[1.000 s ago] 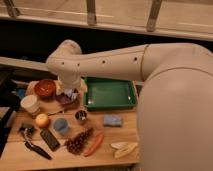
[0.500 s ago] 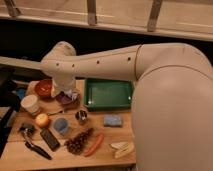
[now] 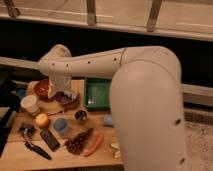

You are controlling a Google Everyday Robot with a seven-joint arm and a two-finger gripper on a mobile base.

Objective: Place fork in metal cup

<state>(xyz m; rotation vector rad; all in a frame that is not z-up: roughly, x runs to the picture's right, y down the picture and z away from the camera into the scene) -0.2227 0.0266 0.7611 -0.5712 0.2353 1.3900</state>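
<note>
Steel, shiny, with only darkness showing inside, the metal cup (image 3: 81, 116) stands upright on the wooden table (image 3: 60, 160). The fork (image 3: 56, 112) lies flat just left of the metal cup, outside it. 1 blue cup (image 3: 61, 125) sits below-left of the metal cup, and a green tray (image 3: 97, 92) lies above-right. The gripper (image 3: 61, 93) hangs above-left of the metal cup, over a purple thing (image 3: 67, 99). It grasps nothing.

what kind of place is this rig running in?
Likely a staged indoor test bench, not a real kitchen: wooden table strewn with odd props (grapes, apple, metal cup), railing posts behind. Gripper hangs beside the reddish bowl.
</note>
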